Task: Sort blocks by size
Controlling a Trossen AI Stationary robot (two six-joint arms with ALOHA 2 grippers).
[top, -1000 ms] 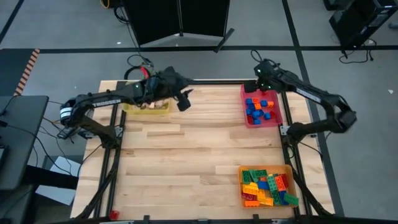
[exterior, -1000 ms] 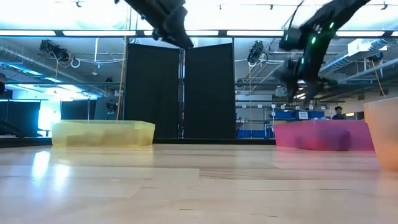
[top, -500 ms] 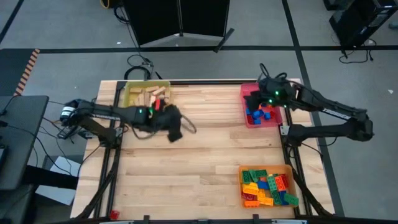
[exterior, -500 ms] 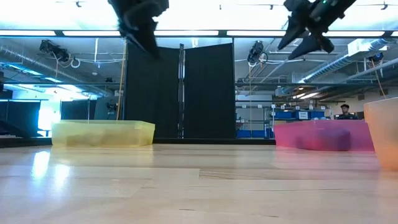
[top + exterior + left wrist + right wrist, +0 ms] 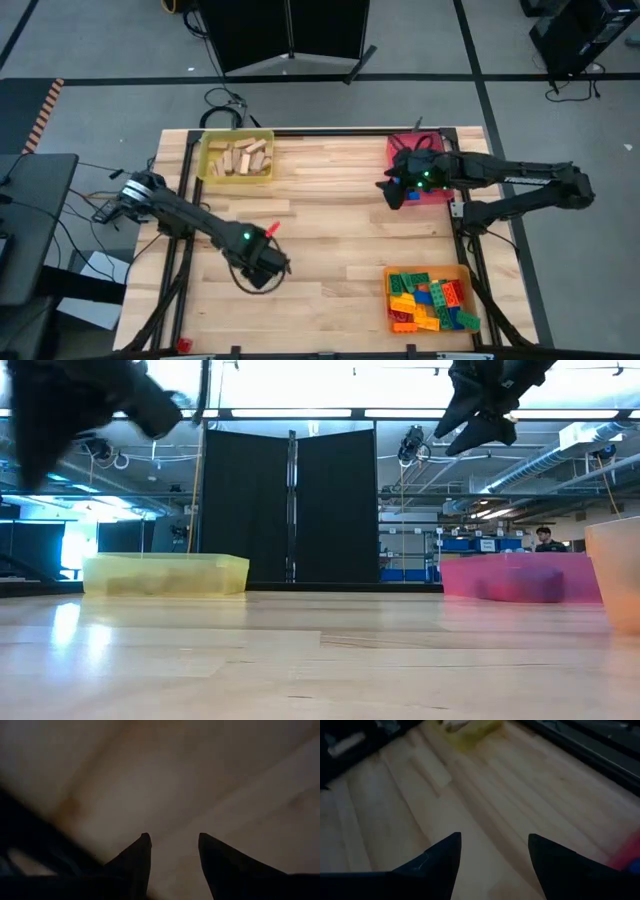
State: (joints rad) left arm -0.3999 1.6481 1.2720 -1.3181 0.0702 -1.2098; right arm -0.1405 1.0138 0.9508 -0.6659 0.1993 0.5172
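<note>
Three trays on the table (image 5: pixel 320 230): one yellow tray (image 5: pixel 236 159), one red tray (image 5: pixel 440 192), one orange tray (image 5: pixel 428 298), which sits at the opposite end from the other two. Two arms. The tan wooden blocks (image 5: pixel 240 156) in the yellow tray look like roughly ten; the studded bricks (image 5: pixel 432 300) in the orange tray are too piled up to count, easily a couple dozen.

light: bright overhead strips, glare | wrist views: dim, blurred
</note>
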